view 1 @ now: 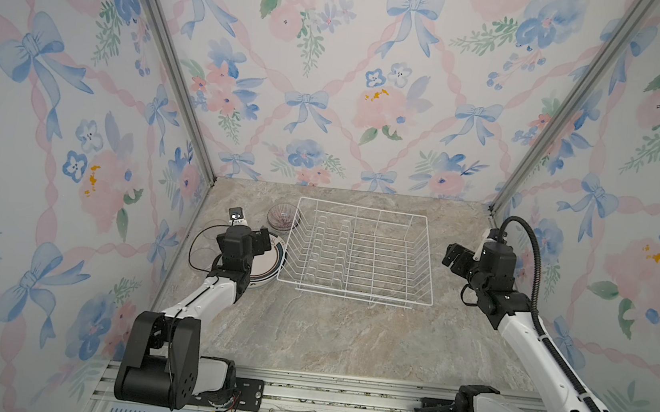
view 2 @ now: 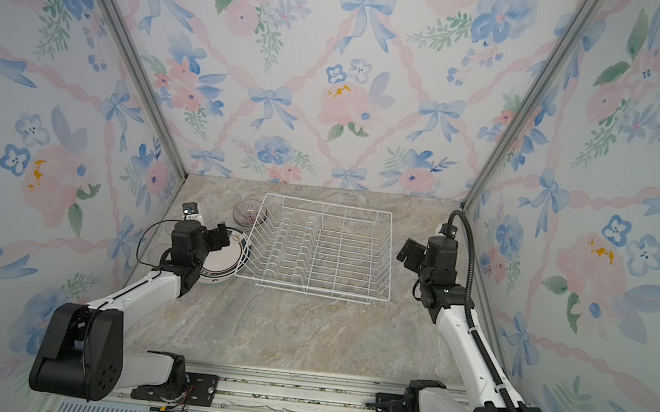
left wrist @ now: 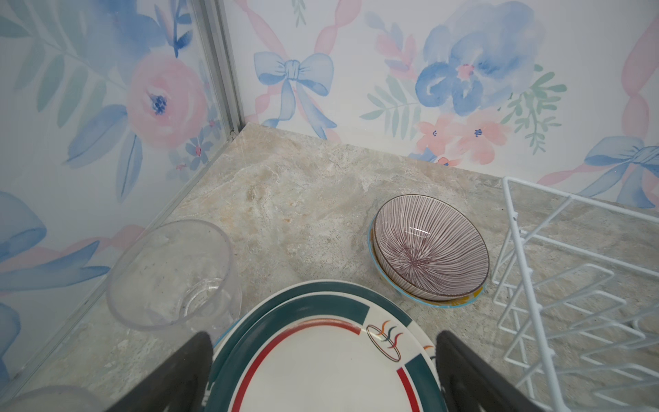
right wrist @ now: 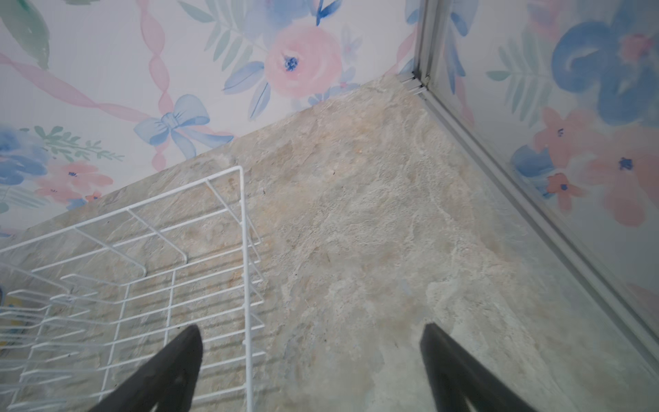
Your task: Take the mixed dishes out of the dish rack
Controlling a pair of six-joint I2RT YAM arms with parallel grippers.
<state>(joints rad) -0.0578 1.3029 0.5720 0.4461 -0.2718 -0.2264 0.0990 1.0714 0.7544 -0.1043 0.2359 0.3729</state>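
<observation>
The white wire dish rack [view 1: 356,256] [view 2: 317,251] stands empty at the back middle of the counter. Left of it lies a stack of white plates [view 1: 270,271] [left wrist: 321,360] with green and red rims. A purple-striped bowl [view 1: 283,215] [left wrist: 431,246] sits behind the plates, nested in a yellow-blue bowl [left wrist: 460,304]. A clear glass cup [left wrist: 171,274] stands by the left wall. My left gripper [view 1: 262,241] [left wrist: 322,337] hovers open over the plate stack and holds nothing. My right gripper [view 1: 454,257] [right wrist: 311,327] is open and empty above the counter, just right of the rack [right wrist: 142,267].
Floral walls close in on three sides, with metal corner posts [view 1: 175,73] [view 1: 559,114]. A second clear glass [left wrist: 46,399] stands near the left wall. Marbled counter [view 1: 327,332] stretches in front of the rack, ending at the metal rail [view 1: 320,398] that carries both arm bases.
</observation>
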